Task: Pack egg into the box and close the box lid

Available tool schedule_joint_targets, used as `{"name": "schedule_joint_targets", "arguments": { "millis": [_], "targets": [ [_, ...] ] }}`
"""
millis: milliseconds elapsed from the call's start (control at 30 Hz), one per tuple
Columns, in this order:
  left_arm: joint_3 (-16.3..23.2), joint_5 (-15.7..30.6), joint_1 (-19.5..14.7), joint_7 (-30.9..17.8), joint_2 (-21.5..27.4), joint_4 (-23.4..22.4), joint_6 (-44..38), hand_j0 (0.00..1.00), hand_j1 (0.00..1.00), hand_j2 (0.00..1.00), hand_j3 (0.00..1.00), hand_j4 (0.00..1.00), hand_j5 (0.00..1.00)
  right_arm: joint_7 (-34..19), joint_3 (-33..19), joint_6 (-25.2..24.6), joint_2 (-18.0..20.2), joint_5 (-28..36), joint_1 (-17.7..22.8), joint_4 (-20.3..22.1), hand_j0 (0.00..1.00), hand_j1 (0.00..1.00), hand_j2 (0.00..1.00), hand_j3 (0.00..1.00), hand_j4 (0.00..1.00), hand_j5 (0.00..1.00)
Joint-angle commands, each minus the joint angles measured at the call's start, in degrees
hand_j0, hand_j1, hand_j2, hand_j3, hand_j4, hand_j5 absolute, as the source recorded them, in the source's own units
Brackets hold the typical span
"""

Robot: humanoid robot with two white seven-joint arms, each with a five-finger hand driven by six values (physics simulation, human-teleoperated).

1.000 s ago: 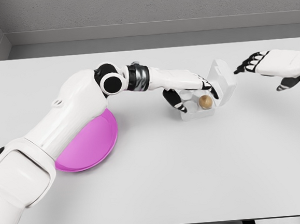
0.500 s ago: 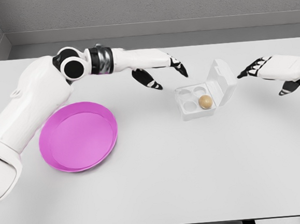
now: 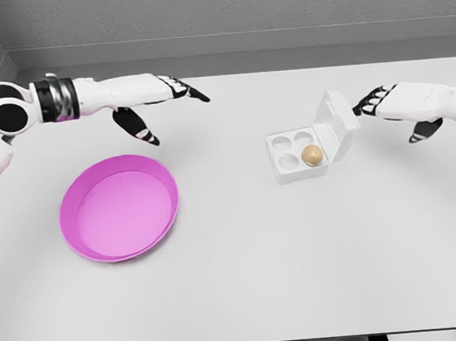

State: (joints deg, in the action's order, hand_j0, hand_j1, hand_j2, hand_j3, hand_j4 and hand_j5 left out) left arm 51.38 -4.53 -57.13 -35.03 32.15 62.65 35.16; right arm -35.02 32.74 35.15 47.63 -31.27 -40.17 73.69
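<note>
Grey walls back a plain white surface (image 3: 244,280), seen only from the head camera. Near its middle right sits the box (image 3: 298,155), a white four-cup carton with its lid (image 3: 336,124) standing open and tilted back to the right. The egg (image 3: 312,155) already rests in the front right cup; the other three cups are bare. A pink bowl (image 3: 119,207) lies well apart to the left.

Above and behind that bowl hovers the left hand (image 3: 148,106), fingers spread, holding nothing. The right hand (image 3: 401,108) is just beside the raised lid, fingers loosely extended and empty, not touching it as far as I can tell.

Closing is what remains. A push landing too low or too hard on the lid could probably slide the light carton across the surface, or jolt the egg from its cup.
</note>
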Motion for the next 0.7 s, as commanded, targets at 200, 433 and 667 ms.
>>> {"name": "schedule_joint_targets", "arguments": {
  "millis": [200, 433, 667],
  "targets": [
    [0.1, 0.7, 0.0, 0.0, 0.6, 0.2, -0.2, 1.0, 1.0, 1.0, 1.0, 1.0, 1.0, 0.0, -3.4, -0.1, 1.6, 0.5, 0.9, 4.8, 1.0, 1.0, 1.0, 1.0, 1.0, 1.0],
    [-0.1, 0.8, 0.3, 0.0, 1.3, 0.0, -0.2, 1.0, 1.0, 1.0, 1.0, 1.0, 1.0, 0.0, -3.4, -0.1, 2.5, 0.5, 3.4, 9.8, 1.0, 1.0, 1.0, 1.0, 1.0, 1.0],
    [-0.1, 0.8, 0.3, 0.0, 1.3, 0.0, -0.2, 1.0, 1.0, 1.0, 1.0, 1.0, 1.0, 0.0, -3.4, -0.1, 2.9, 0.6, 4.9, 18.5, 1.0, 1.0, 1.0, 1.0, 1.0, 1.0]
  ]
}}
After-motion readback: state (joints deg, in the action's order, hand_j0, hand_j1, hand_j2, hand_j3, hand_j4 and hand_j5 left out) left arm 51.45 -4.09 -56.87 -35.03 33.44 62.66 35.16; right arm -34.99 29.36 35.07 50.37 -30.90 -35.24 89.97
